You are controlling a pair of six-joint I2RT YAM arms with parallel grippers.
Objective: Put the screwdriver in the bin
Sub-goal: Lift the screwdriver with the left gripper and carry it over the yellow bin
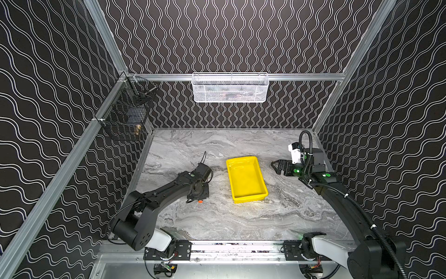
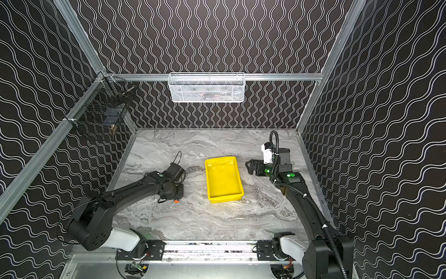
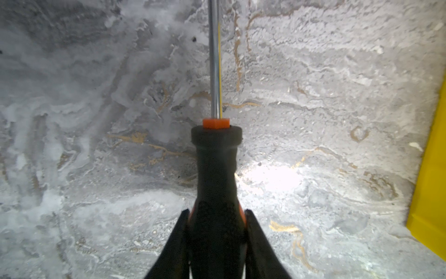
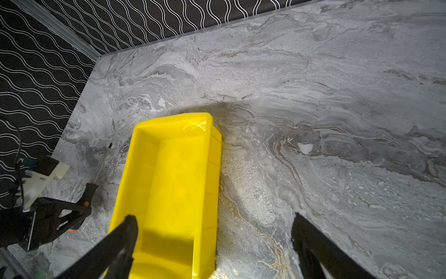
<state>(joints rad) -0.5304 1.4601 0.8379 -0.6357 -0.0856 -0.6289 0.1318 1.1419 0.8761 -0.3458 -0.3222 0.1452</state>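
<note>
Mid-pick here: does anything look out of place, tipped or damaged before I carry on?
Nothing stands out. The bin stands upright and empty, only slightly skewed to the edges of the table. The left gripper is shut squarely on the screwdriver by its handle, beside the bin. The right gripper is open, holding nothing.

black-orange screwdriver left of yellow bin, not inside

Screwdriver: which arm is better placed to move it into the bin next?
Left. The left gripper is shut on the screwdriver, beside the bin; the right gripper hangs open and empty at the bin's other side.
</note>
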